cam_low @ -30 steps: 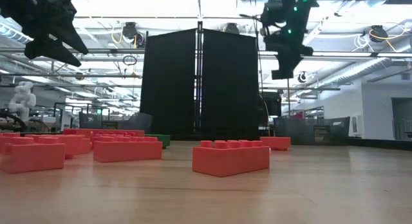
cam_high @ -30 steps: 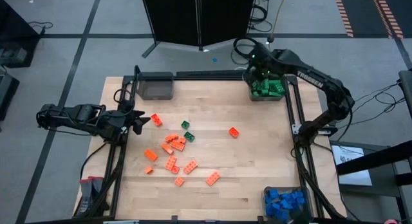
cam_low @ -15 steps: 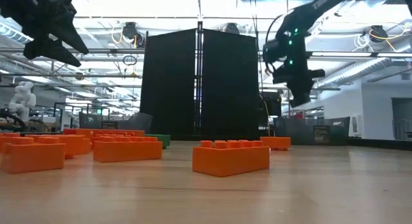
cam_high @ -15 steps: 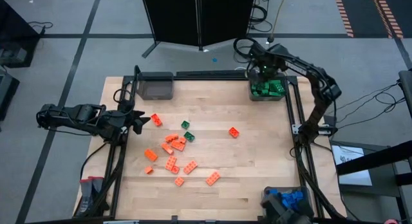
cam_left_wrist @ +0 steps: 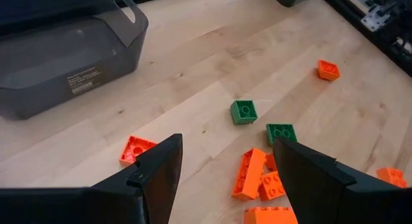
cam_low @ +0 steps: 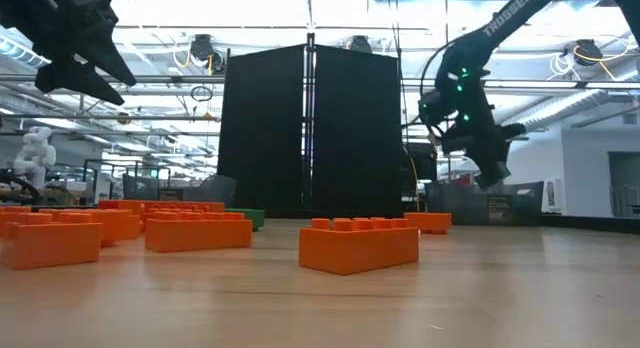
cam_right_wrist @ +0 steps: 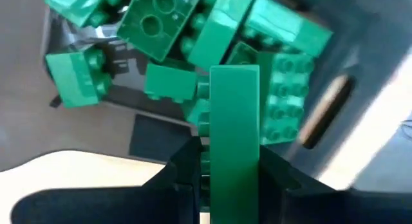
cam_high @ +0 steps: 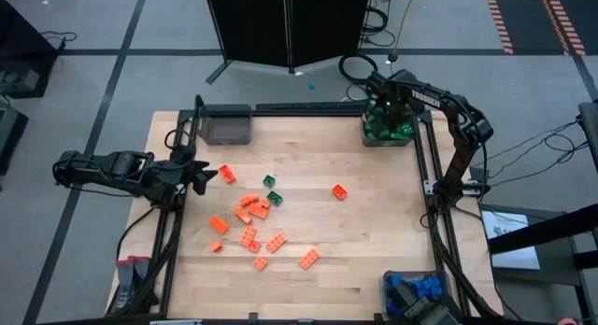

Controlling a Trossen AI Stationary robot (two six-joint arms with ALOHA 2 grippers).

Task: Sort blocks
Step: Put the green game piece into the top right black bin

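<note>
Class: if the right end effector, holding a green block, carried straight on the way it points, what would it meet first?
Probably the pile of green blocks in the bin; the right end effector with its green block points down into it.

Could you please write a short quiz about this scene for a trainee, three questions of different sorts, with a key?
1. True or false: the right gripper holds a green block over the bin of green blocks.
2. Which colour are most of the loose blocks on the table? A) blue B) orange C) green
3. Fill in: the left gripper is ____ and holds nothing.

Key
1. True. Its fingers are shut on the block, above the bin at the far right corner.
2. B. Only two loose blocks are green.
3. Open. It hovers at the table's left edge, beside the orange blocks.
</note>
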